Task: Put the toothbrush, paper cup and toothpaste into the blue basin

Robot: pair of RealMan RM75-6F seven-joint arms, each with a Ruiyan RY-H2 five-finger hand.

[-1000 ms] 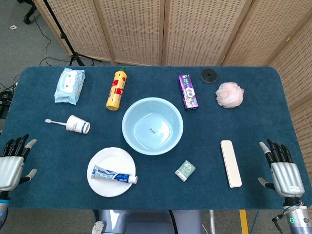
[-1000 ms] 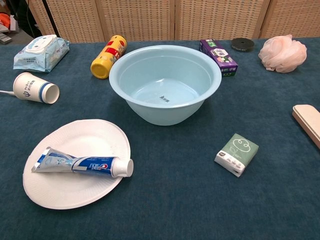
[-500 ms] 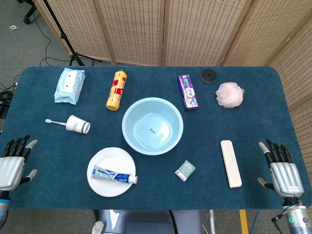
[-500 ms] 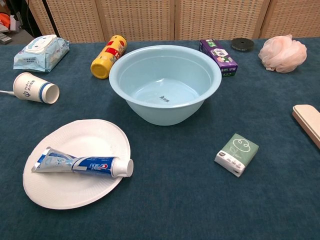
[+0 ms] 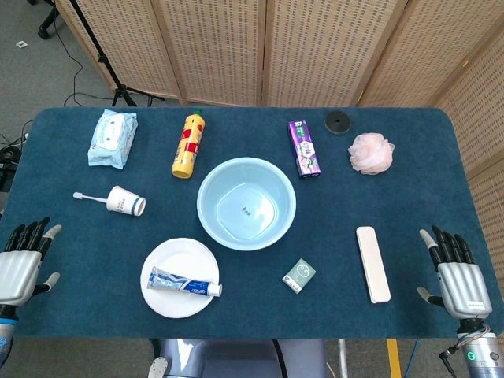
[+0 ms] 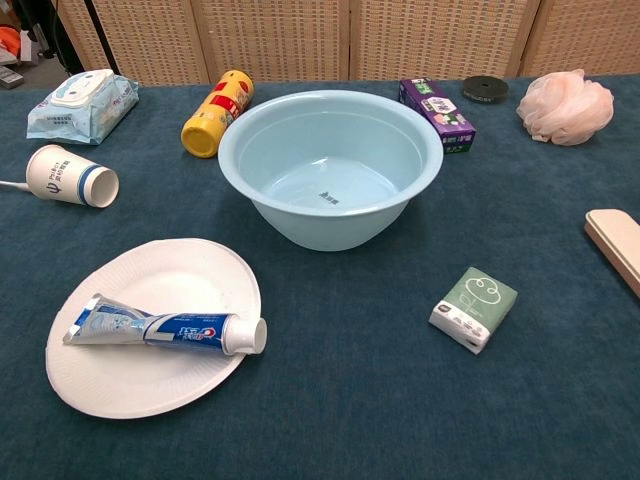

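Note:
The light blue basin (image 5: 213, 189) (image 6: 246, 145) stands empty at the table's middle. A paper cup (image 5: 126, 201) (image 6: 68, 176) lies on its side to the left of it, with a white toothbrush (image 5: 85, 197) poking out of its mouth. The toothpaste tube (image 5: 184, 282) (image 6: 160, 327) lies on a white paper plate (image 5: 170, 306) (image 6: 170, 270) near the front edge. My left hand (image 5: 22, 266) hovers open at the front left corner, holding nothing. My right hand (image 5: 454, 273) hovers open at the front right corner. Neither hand shows in the chest view.
At the back lie a wet-wipes pack (image 5: 112, 137), a yellow bottle (image 5: 187, 145), a purple box (image 5: 304, 148), a black disc (image 5: 338, 122) and a pink bath puff (image 5: 371, 153). A small green packet (image 5: 299, 276) and a long white case (image 5: 372, 263) lie right of the basin.
My left hand has stayed in place. Nothing has moved.

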